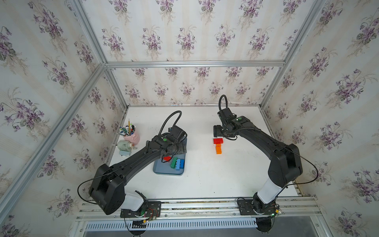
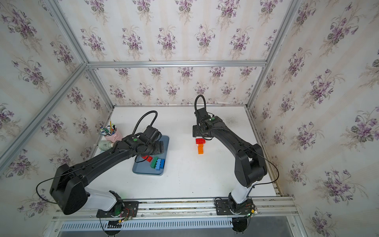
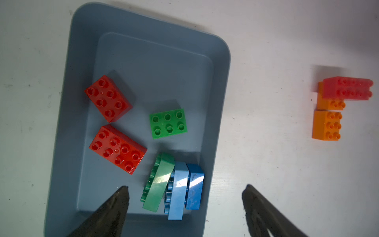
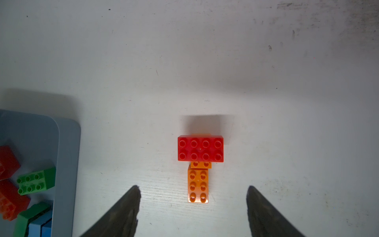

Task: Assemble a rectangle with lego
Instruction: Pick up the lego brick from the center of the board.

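Left: grey-blue rounded plastic tray point(image 3: 219, 98) holding red, green and blue studded lego bricks point(image 3: 118, 148); left gripper point(image 3: 186, 186) above, jaws apart, empty. Right: red eight-stud brick point(image 4: 200, 148) capping one of two abutting orange bricks point(image 4: 198, 185) on white table point(image 4: 287, 102); right gripper point(image 4: 192, 187) spread, empty. Centre over one stud-up brick before closing.

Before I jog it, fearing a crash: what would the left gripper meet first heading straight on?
Likely the light blue brick, on edge in the tray, between the left gripper's open fingers; depth unclear.
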Robot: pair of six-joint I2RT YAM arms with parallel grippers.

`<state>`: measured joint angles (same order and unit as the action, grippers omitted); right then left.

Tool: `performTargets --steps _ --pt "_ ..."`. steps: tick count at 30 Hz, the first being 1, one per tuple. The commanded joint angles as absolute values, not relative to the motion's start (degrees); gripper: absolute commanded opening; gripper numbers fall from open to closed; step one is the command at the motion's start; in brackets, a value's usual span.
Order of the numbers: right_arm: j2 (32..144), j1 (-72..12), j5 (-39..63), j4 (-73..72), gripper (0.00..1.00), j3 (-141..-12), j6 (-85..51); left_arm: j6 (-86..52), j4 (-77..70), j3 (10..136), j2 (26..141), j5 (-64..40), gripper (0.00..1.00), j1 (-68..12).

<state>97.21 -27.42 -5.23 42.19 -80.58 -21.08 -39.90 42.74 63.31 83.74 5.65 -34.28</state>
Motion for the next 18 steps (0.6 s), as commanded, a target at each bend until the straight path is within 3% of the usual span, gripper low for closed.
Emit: performTargets --steps 1,18 --pt "95.60 -27.54 -3.67 39.91 0.81 -79.59 -21.44 -45.39 48.88 64.00 85.96 6.42 0.88 -32.40" --pt "93.87 -27.51 -0.10 37.79 0.80 -77.43 -21.27 -45.56 45.09 61.04 87.15 2.90 0.85 -31.43"
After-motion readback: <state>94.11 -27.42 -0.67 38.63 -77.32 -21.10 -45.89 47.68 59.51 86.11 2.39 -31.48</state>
